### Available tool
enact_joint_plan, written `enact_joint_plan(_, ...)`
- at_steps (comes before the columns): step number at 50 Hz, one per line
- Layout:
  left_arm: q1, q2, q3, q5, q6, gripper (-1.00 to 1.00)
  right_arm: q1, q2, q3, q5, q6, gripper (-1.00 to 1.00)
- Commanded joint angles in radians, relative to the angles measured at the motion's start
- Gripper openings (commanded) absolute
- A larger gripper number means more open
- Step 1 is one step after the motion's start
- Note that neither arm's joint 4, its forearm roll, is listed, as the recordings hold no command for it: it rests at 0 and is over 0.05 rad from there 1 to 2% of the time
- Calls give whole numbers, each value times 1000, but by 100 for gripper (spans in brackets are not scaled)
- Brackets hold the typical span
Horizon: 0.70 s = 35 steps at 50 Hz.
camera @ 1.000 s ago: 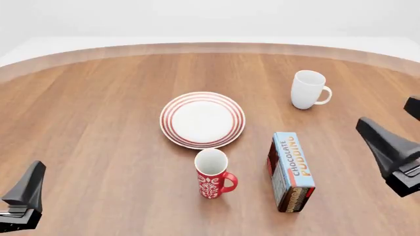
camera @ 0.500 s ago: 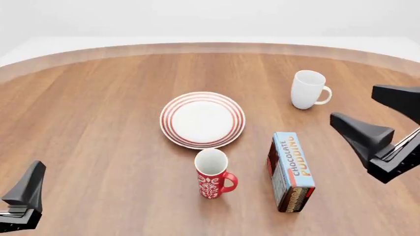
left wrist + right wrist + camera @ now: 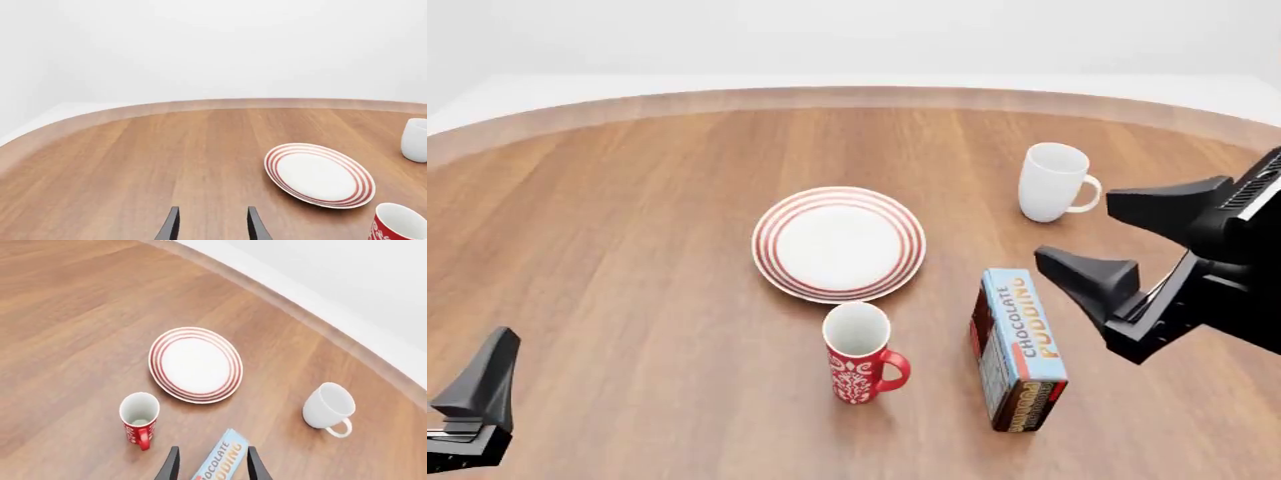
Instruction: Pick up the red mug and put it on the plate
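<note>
Red ceramic with a white ornamental pattern marks the red mug [image 3: 860,354], which stands upright on the wooden table [image 3: 627,250], white inside and apparently empty, its loop handle turned toward the chocolate pudding box [image 3: 1018,349]. It sits just beside the near rim of the plate [image 3: 838,243], not touching it; the plate is white with concentric red rings and carries nothing. The right gripper [image 3: 1114,238] hangs above the table to the right of the box, jaws wide apart and holding nothing. The left gripper [image 3: 210,225] is low at the near left corner, well apart from everything, fingers parted and empty. Principal risk, in my judgement: the box lies between the right gripper and the mug, so a direct sideways approach could clip or topple it. A second risk is the handle, which faces the approach side; a finger landing on it could twist or tip the tall mug. A third is mistaken selection, since a plain white mug [image 3: 1052,181] stands just beside the right gripper. With the plate this close, a careless lift could also nudge its rim.
</note>
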Motion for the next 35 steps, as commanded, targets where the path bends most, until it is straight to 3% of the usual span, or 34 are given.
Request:
enact_joint_plan(1, 0, 0, 0, 0, 0, 100, 36, 69, 6, -13, -1, 100)
enact_joint_plan(19, 0, 0, 0, 0, 0, 100, 72, 146, 68, -77, -10, 100)
enact_joint_plan(35, 0, 0, 0, 0, 0, 100, 109, 206, 104, -139, 31, 100)
